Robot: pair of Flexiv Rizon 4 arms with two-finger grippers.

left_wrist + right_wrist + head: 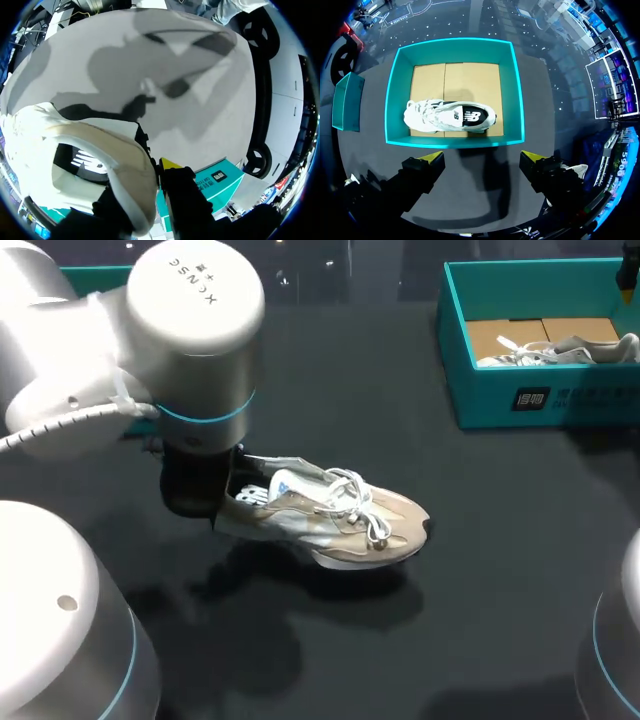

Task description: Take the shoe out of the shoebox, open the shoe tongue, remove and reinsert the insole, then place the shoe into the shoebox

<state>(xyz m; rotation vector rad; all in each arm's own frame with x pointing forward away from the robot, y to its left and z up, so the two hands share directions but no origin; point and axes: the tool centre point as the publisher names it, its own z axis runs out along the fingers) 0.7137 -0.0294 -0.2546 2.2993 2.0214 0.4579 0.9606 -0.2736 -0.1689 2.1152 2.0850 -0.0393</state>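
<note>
head view shows the beige and white sneaker [330, 515] near the middle of the table [480, 570], a little toward its left edge. it is out of the teal shoebox [520, 400], which sits at the far right corner. the left arm comes down over the heel, and the left wrist view shows why. the left gripper [150, 192] is clenched on the heel collar. one yellow-tipped finger [171, 164] presses on the outside of the padded rim, and the other, dark and mostly hidden, reaches into the opening. the collar wall is pinched between them. a hold at the heel leaves the laces, tongue and mouth uncovered, which i judge suits the tongue and insole steps not yet done. a shadow lies apart from the sole, so the sneaker seems raised well clear of the table, though i cannot be sure. inside the opening the dark insole [82, 160] looks seated.

the sneaker's long axis runs roughly across the table's width. the heel is toward the left edge and the toe points toward the right edge, angled a little to the near edge, with the sole down and laces up.

right wrist view has the right gripper [481, 162] released, fingers wide apart and holding nothing. it hangs above the table with the shoebox just ahead of them, likely parked clear until needed. a second white sneaker [450, 116] lies in the box along its near wall.
</note>
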